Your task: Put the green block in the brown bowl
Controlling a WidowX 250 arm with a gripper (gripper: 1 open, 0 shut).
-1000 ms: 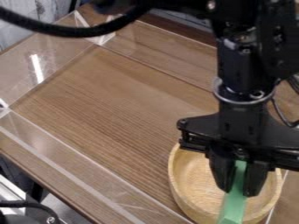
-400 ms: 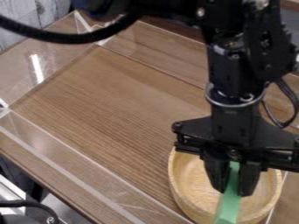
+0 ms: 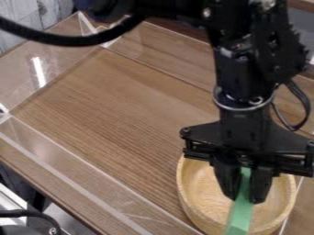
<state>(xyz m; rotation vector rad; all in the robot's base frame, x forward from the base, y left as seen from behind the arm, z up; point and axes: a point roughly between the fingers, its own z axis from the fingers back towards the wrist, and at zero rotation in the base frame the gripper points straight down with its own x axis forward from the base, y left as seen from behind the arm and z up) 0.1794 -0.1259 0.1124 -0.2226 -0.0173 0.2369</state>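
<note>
1. The claw (image 3: 249, 182) is closed on the green block (image 3: 247, 213) and grips it near the upper end, with one dark finger on each side of the bar.
2. The green block hangs below the claw, over the inside of the brown bowl (image 3: 196, 196). Whether its lower end touches the bowl floor cannot be told, because the picture edge cuts it off.
3. The long axis of the block is close to vertical. The top is between the fingers, and the lower end points down and a little toward the bottom-left of the picture.
4. The claw points steeply down over the bowl, and the black arm (image 3: 252, 64) rises above it to the top of the view.
5. The bowl stands on the wooden counter (image 3: 110, 101), at the lower right corner of the view, partly cut by the edge.
6. A transparent wall (image 3: 50, 83) with bright reflections surrounds the counter surface on the left and far sides.
</note>
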